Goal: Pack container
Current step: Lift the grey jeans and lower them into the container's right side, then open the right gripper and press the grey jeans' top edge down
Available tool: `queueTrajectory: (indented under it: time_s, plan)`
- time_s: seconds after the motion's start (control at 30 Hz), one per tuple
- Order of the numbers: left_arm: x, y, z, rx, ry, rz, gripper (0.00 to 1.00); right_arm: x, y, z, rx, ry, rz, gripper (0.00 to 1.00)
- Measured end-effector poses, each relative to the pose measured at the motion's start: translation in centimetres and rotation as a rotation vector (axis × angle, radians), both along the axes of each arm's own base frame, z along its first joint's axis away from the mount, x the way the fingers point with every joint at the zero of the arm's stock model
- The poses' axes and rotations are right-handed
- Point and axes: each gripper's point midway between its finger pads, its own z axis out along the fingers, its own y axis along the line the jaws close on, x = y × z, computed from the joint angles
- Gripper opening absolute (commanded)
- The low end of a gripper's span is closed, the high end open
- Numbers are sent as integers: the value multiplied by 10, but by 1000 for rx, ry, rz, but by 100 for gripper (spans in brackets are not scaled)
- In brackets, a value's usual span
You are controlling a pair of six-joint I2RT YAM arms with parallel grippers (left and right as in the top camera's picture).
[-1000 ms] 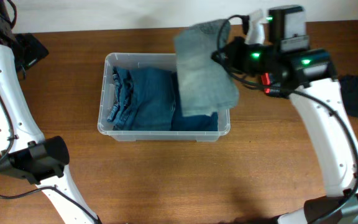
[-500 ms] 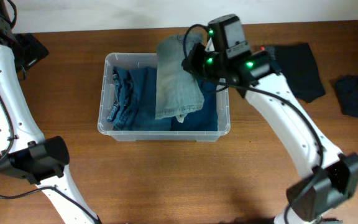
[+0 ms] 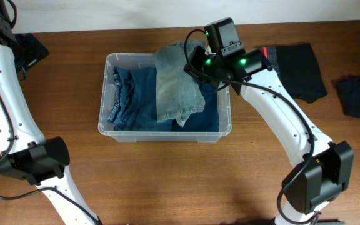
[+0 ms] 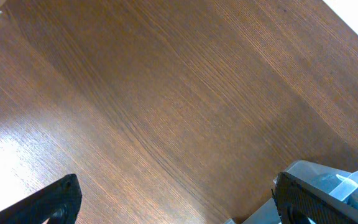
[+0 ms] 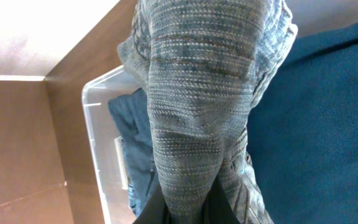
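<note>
1. Container point(image 3: 165, 132) on table point(image 3: 167, 187) holds jeans point(image 3: 136, 103); we judge packing partly done.
2. Right gripper point(image 5: 180, 210) pinches grey garment point(image 3: 177, 94) over it; left gripper point(image 4: 179, 205) spread, left of it.
3. Black clothes point(image 3: 299, 69) right of it seemingly await packing.

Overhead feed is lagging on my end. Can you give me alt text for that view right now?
The right gripper, shut on a grey-green garment, holds it draped over folded blue jeans inside the clear container on the wooden table. Two black garments lie on the table at image right.
</note>
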Motion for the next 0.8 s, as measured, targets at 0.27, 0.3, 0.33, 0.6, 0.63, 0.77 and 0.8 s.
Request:
queueTrajectory:
  time_s: [0.27,0.3,0.33,0.6,0.63,0.77,0.8]
  plan:
    - [0,0,0,0,0,0,99,3,-19,-10,-36,27,-24,48]
    - [0,0,0,0,0,0,99,2,-25,-13,-54,40,-37,48]
    - [0,0,0,0,0,0,99,2,-33,-17,-75,53,-53,48]
    - [0,0,0,0,0,0,99,5,-79,-31,-264,54,-120,58]
    - [0,0,0,0,0,0,99,5,-83,-32,-286,52,-124,62]
    - [0,0,0,0,0,0,99,8,-92,-32,-354,23,-120,66]
    - [0,0,0,0,0,0,99,9,-94,-32,-366,17,-121,66]
